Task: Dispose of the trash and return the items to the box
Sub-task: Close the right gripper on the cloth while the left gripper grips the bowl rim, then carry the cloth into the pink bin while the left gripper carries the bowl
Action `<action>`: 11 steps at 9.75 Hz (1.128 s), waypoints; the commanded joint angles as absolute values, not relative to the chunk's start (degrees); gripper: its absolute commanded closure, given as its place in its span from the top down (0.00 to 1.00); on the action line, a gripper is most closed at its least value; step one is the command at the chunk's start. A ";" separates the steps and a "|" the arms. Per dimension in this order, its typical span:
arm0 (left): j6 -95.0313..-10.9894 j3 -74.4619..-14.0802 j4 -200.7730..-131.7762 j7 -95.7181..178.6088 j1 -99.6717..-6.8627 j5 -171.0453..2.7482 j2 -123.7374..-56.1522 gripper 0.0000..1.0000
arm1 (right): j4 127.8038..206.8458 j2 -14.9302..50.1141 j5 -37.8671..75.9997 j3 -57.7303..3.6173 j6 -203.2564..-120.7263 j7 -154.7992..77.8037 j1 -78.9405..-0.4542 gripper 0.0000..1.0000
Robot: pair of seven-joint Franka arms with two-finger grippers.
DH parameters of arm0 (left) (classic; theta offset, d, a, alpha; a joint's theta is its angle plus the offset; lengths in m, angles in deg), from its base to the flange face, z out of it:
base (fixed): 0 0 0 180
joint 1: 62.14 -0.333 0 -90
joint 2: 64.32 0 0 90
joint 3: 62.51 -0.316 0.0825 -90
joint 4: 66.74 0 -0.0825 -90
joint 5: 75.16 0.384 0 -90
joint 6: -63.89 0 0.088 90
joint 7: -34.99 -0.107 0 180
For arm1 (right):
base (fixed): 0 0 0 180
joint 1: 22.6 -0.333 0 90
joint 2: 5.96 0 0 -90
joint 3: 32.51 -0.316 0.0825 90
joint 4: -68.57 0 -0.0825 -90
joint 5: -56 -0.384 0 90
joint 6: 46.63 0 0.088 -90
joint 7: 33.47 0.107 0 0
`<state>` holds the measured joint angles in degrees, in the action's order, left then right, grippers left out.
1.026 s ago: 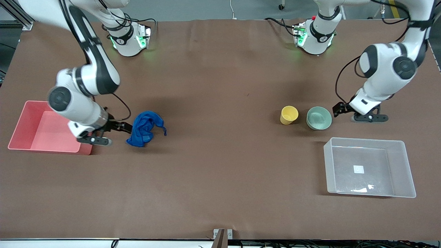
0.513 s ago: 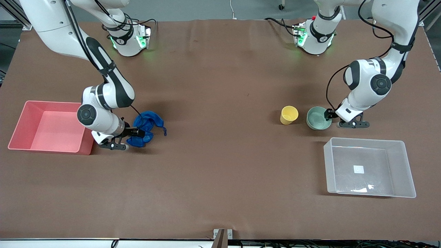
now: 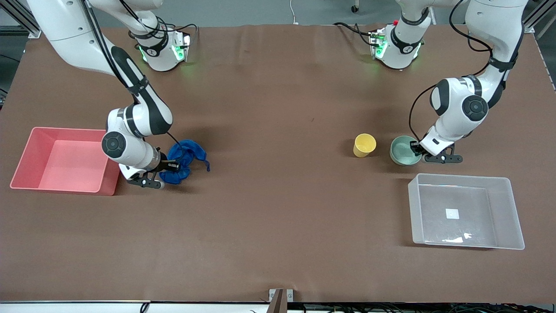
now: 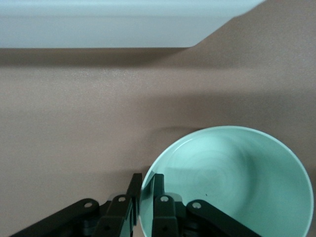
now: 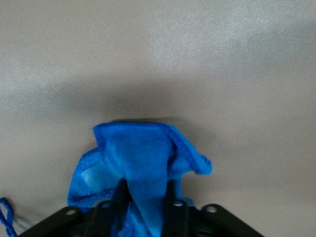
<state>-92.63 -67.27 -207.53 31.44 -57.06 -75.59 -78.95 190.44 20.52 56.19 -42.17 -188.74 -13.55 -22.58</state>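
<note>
Right claw [image 3: 171, 165] sits low on the bench [image 3: 278, 208], clamped on a fold of the blue rag [image 3: 184, 157] beside the pink bin [image 3: 26, 174]; the right wrist view confirms cloth between its fingers [image 5: 120, 193]. Left claw [image 3: 418, 149] pinches the mint bowl's [image 3: 403, 150] rim, one finger inside, as the left wrist view shows. Yellow cup [image 3: 364, 144] stands beside the bowl. Clear tub [image 3: 506, 184] lies nearer the front camera.
</note>
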 commanded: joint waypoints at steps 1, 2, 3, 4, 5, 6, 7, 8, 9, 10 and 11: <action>-91.52 -67.25 -207.89 30.51 -56.87 -75.16 -74.56 0.01 | 188.83 18.22 56.70 -42.35 -183.35 -11.67 -22.51 0.01; -83.50 -67.43 -207.28 30.34 -56.87 -75.16 -69.39 0.00 | 183.84 16.30 56.70 -42.35 -173.99 -11.93 -22.16 0.01; -75.76 -67.78 -204.23 29.55 -57.04 -75.16 -65.77 0.00 | 177.79 14.88 56.70 -42.18 -164.07 -12.11 -21.81 0.01; -69.50 -68.91 -199.50 28.15 -57.13 -75.24 -65.21 0.00 | 171.72 13.91 56.79 -42.00 -155.70 -12.20 -20.68 0.01; -65.09 -71.01 -193.71 26.31 -57.13 -75.24 -66.25 0.00 | 167.92 12.16 56.88 -41.48 -150.75 -13.68 -19.45 0.01; -63.22 -72.43 -187.04 24.90 -57.22 -75.77 -70.26 0.00 | 166.06 9.71 57.14 -38.69 -148.26 -17.69 -19.00 0.01; -61.29 -72.70 -179.84 24.71 -57.22 -78.64 -75.78 0.00 | 165.69 7.60 57.75 -35.00 -147.80 -22.61 -19.17 0.01; -60.48 -72.97 -173.07 24.19 -57.31 -79.54 -81.06 0.00 | 165.69 6.79 60.11 -31.23 -147.71 -28.57 -19.08 0.01; -60.48 -73.14 -166.30 23.92 -57.48 -80.68 -86.85 0.00 | 165.77 7.22 63.61 -26.75 -148.23 -34.64 -18.91 0.01; -60.39 -74.01 -161.18 23.92 -57.74 -82.87 -91.52 0.00 | 165.86 7.48 65.21 -23.40 -150.41 -40.61 -18.73 0.01; -60.04 -74.20 -157.57 23.57 -57.75 -83.76 -94.09 0.00 | 166.30 8.10 65.23 -20.15 -154.09 -46.85 -18.47 0.01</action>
<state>-62.03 -73.25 -165.24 25.02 -57.68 -81.70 -86.98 165.36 7.70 63.83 -22.93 -150.98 -41.08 -18.39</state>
